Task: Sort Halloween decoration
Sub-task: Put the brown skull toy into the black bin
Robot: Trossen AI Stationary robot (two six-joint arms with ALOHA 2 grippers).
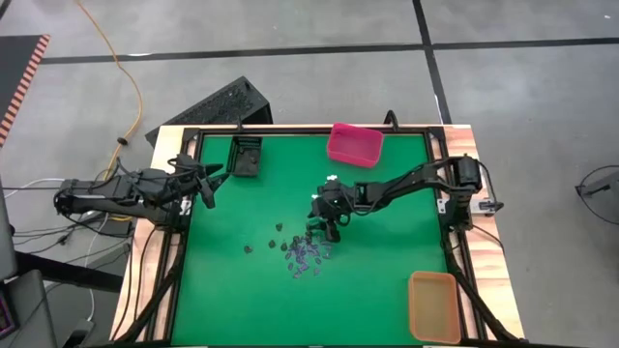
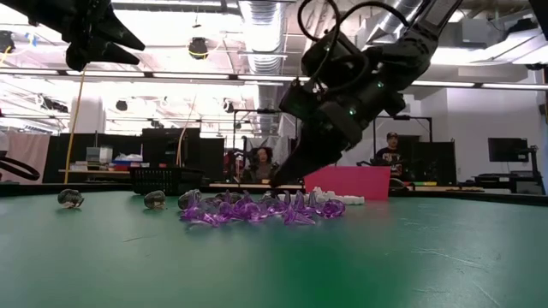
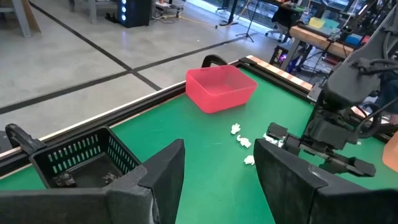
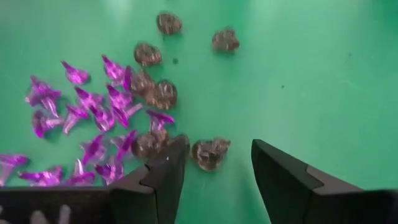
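On the green counter (image 1: 387, 290) my right gripper (image 4: 214, 165) hangs over the trinket pile (image 1: 302, 253), jaws wide, one dark trinket (image 4: 209, 152) lying between them; my left gripper (image 1: 211, 179), jaws apart, waits well off.

Low view only.
- Green table surface (image 2: 411, 257) fills lower half of frame.
- Purple trinkets (image 2: 257, 210) clustered at centre.
- Dark trinkets (image 2: 70, 198) at left of cluster, spaced apart.
- White trinkets (image 2: 338, 198) at right, before pink bin (image 2: 355, 181).
- Black basket (image 2: 158, 180) at centre left.
- Right gripper (image 2: 295, 171) angles down from upper right, tip just above cluster.
- Left gripper (image 2: 103, 38) at upper left, high above table.
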